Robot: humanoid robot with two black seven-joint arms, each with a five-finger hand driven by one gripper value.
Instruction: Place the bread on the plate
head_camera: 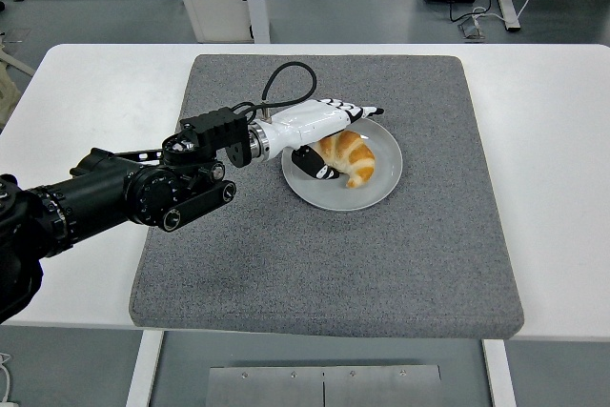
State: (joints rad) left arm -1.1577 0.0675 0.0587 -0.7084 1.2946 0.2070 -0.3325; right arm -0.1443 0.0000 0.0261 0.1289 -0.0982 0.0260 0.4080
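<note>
The white desk (86, 92) fills most of the view, its near edge running along the bottom. A thick grey mat (400, 254) lies on it, covering the middle and reaching almost to the near edge, with bare desk showing to the left, right and far side.

The left arm (105, 202) comes in from the left edge, black and bulky, and reaches forward over the mat's left half. A black cable (281, 78) loops up from the wrist and back down to the hand.

A round grey plate (381, 183) sits on the mat, a little right of its centre and towards the far half. Its right and near parts are bare.

The left hand (324, 135), white-backed with black fingers, lies over the plate's left and far rim. The fingers (367, 111) are stretched out flat and spread, passing just above the far end of the bread, and the thumb (310, 164) hangs down at the bread's left side. The hand is open and grips nothing; whether it touches the bread at all cannot be told.

The bread (351, 153), a golden-brown croissant, rests on the plate, on its left-centre part, curved with one tip pointing to the near right.

Beyond the desk lie a grey floor, white furniture legs and some cables at the top right.
</note>
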